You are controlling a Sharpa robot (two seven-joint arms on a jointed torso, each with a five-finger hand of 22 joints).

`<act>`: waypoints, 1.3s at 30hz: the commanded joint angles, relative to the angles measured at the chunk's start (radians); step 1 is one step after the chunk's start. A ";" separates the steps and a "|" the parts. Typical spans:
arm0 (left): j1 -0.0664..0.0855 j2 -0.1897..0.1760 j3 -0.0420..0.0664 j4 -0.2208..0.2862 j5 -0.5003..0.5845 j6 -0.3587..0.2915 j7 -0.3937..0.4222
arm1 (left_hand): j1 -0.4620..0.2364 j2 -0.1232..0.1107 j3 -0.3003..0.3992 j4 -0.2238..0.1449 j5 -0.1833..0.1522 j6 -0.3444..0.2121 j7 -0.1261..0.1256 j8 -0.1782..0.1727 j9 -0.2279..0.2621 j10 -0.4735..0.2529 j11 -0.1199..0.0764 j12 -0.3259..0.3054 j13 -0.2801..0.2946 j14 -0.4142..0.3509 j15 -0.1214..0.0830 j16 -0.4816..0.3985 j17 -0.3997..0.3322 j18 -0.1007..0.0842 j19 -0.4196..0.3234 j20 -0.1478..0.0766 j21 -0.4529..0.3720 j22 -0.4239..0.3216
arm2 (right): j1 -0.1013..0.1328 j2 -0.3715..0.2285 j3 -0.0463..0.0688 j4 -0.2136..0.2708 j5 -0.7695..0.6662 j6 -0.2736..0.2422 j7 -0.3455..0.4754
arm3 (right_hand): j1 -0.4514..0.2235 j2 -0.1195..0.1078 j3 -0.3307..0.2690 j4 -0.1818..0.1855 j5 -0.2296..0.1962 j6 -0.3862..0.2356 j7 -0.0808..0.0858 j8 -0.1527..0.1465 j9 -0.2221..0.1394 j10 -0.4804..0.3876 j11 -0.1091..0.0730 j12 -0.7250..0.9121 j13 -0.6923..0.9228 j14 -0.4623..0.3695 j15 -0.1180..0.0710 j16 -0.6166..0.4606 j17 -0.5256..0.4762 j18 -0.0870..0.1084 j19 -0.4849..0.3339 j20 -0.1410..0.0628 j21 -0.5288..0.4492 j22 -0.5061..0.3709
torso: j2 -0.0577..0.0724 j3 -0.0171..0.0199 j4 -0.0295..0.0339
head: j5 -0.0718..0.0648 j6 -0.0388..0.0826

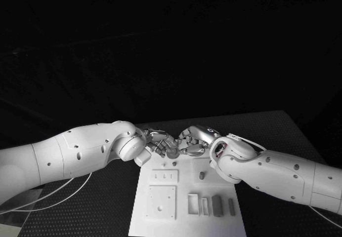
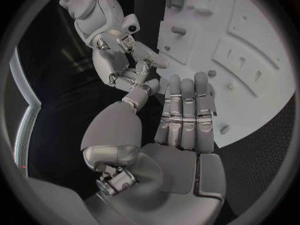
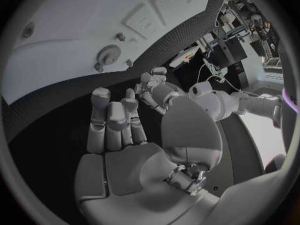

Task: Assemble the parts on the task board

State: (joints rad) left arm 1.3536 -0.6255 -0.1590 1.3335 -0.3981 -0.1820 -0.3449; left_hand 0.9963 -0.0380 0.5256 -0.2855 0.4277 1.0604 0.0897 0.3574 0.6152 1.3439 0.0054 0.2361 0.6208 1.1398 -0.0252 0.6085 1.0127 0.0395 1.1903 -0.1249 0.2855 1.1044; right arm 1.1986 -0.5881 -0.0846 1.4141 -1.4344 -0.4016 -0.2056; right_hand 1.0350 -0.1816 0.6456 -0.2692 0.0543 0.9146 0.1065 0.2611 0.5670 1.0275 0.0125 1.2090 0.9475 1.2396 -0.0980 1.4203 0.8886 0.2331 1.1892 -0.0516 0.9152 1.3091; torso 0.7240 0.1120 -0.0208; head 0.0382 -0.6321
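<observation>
**Hands meet at the far edge of the board; most parts not yet placed**

Both hands are at the far edge of the task board (image 1: 187,197), fingertips close together. The left hand (image 1: 158,143) has its fingers held straight and side by side in its own wrist view, with the thumb out to the side, and nothing lies between them. The right hand (image 1: 193,142) also shows an empty palm, its fingers straight and a little apart. Whether a small piece is passing between the fingertips where the hands meet is too dark and crowded to tell.

Judged from how things lie, the assembly is at an early stage. A row of upright block parts (image 1: 210,205) stands near the board's near right corner, apparently waiting. A small peg (image 1: 202,175) stands in the middle of the board, just ahead of the right forearm. A gear (image 3: 110,52) lies near the board's edge in the right wrist view, with a few small pieces beside it. The square plates with slots (image 1: 161,202) toward the left side of the board look unfilled.

The board rests on a black, finely textured table (image 1: 93,207). The room beyond the far edge is dark. A pale cable (image 1: 53,195) loops under the left arm at the table's left edge.
</observation>
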 commanded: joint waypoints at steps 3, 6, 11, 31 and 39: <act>-0.001 0.001 0.000 -0.004 -0.007 0.020 0.002 | 0.027 0.027 -0.001 -0.003 0.006 0.026 -0.017 0.003 0.041 0.000 -0.003 0.005 0.001 0.008 -0.002 0.006 0.002 0.019 0.005 0.000 -0.002 0.002 | -0.006 -0.003 0.001 0.015 0.002 0.016 0.019 | 0.010 0.006 -0.006 -0.002 -0.006 -0.002 0.026 0.000 0.002 0.000 0.007 0.002 -0.002 -0.001 0.010 -0.002 0.001 0.029 -0.006 0.004 -0.007 0.001 | -0.001 0.0002 -0.0003 | 0.001 -0.002; -0.001 0.001 0.000 -0.003 -0.008 0.017 0.001 | 0.027 0.027 -0.001 -0.003 0.006 0.026 -0.017 0.003 0.042 0.000 -0.004 0.005 0.001 0.008 -0.002 0.006 0.002 0.019 0.005 0.000 -0.002 0.002 | -0.011 -0.010 0.001 0.028 0.003 0.021 0.017 | 0.010 0.007 -0.007 -0.002 -0.006 -0.001 0.026 0.001 0.002 0.000 0.007 0.002 -0.002 -0.001 0.009 -0.002 0.001 0.029 -0.006 0.004 -0.007 0.001 | 0.000 0.0004 -0.0009 | 0.002 -0.002; -0.001 0.001 0.000 -0.003 -0.010 0.016 0.002 | 0.027 0.027 -0.002 -0.003 0.006 0.026 -0.017 0.003 0.042 0.000 -0.004 0.006 0.001 0.008 -0.002 0.006 0.002 0.019 0.005 0.000 -0.002 0.002 | -0.014 -0.015 0.001 0.032 0.003 0.023 0.013 | 0.009 0.009 -0.009 -0.001 -0.006 0.002 0.025 0.003 0.003 0.001 0.006 0.003 -0.002 -0.001 0.009 -0.001 0.001 0.029 -0.006 0.005 -0.007 0.002 | -0.001 0.0000 -0.0008 | 0.002 -0.004; 0.000 -0.009 0.000 -0.016 -0.036 0.077 -0.062 | 0.027 0.028 -0.002 -0.002 0.005 0.025 -0.017 0.003 0.045 0.000 -0.004 0.007 0.002 0.008 -0.003 0.007 0.003 0.018 0.005 0.000 -0.002 0.004 | -0.018 -0.039 0.001 0.009 0.003 -0.006 0.006 | 0.006 0.011 -0.012 0.001 -0.006 0.003 0.024 0.003 0.004 0.001 0.006 0.003 -0.003 -0.001 0.009 -0.002 0.001 0.029 -0.006 0.006 -0.007 0.002 | -0.001 0.0003 -0.0004 | 0.005 -0.003; 0.000 -0.039 -0.035 0.003 -0.092 0.154 -0.113 | 0.009 0.040 -0.012 0.000 -0.010 0.029 -0.020 0.007 0.063 0.006 -0.009 0.022 0.011 0.016 -0.008 0.024 0.011 0.018 0.014 -0.005 0.002 0.021 | 0.000 -0.049 0.015 -0.065 0.148 -0.019 0.028 | 0.005 0.013 -0.012 0.004 -0.006 0.002 0.024 0.002 0.004 -0.001 0.006 0.001 -0.005 -0.003 0.008 -0.004 0.001 0.029 -0.008 0.006 -0.009 0.002 | -0.002 0.0007 0.0010 | 0.005 -0.010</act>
State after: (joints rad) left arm 1.3516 -0.6627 -0.1942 1.3314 -0.4450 -0.1043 -0.4136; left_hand 0.9909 -0.0217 0.5176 -0.2857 0.4169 1.0625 0.0917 0.3565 0.6154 1.3498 0.0035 0.2532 0.6301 1.1489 -0.0342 0.6294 1.0224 0.0394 1.1964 -0.1305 0.2862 1.1234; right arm 1.1900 -0.6396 -0.0744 1.3645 -1.3881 -0.4027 -0.2013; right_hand 1.0389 -0.1776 0.6374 -0.2662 0.0543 0.9099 0.1143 0.2603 0.5717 1.0275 0.0125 1.2090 0.9435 1.2362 -0.0946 1.4203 0.8883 0.2316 1.1843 -0.0463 0.9117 1.3091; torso 0.7229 0.1122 -0.0208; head 0.0434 -0.6387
